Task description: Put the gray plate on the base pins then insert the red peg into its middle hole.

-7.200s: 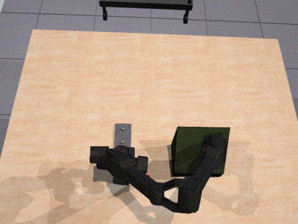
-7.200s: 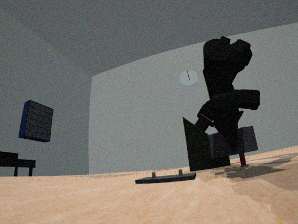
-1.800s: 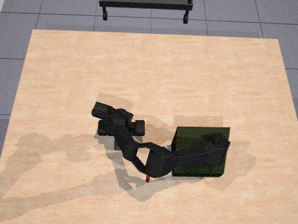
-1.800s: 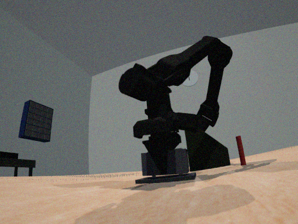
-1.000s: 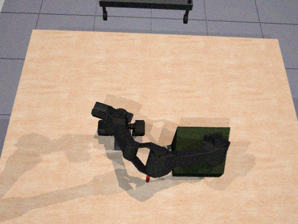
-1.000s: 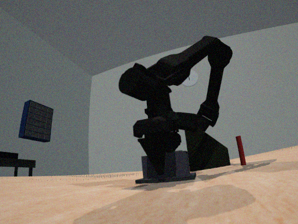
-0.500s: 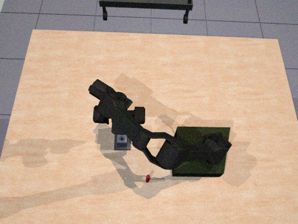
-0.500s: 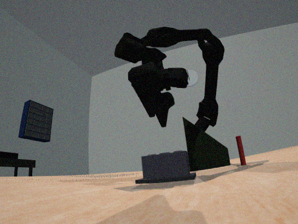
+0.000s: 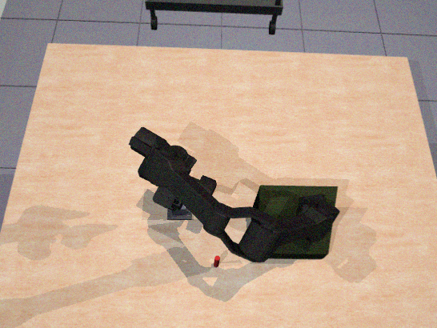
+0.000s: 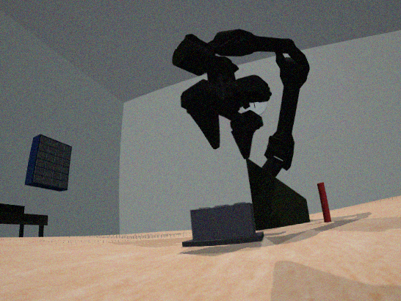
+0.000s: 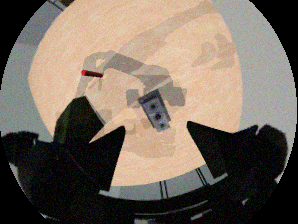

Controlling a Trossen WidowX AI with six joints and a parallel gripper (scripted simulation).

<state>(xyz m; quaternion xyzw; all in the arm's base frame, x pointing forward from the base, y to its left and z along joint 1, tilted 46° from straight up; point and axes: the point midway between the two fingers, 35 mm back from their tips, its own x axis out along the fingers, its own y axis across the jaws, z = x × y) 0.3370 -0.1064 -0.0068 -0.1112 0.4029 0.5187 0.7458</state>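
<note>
The gray plate (image 10: 222, 221) (image 11: 154, 111) sits level on its thin base (image 10: 206, 243); the pins are hidden. In the top view only a gray corner of the plate and base (image 9: 181, 216) shows under the arm. In the wrist view the plate's holes face up. My gripper (image 10: 230, 147) (image 11: 157, 127) is open and empty. It hangs well above the plate with its fingers pointing down. The red peg (image 9: 216, 261) (image 10: 324, 202) (image 11: 91, 74) stands upright on the table, apart from the plate and near the arm's mount.
The arm's dark green mount block (image 9: 280, 200) (image 10: 279, 205) stands beside the plate. A dark bench (image 9: 214, 8) (image 10: 22, 219) stands beyond the table's far edge. A blue panel (image 10: 48, 162) hangs on the wall.
</note>
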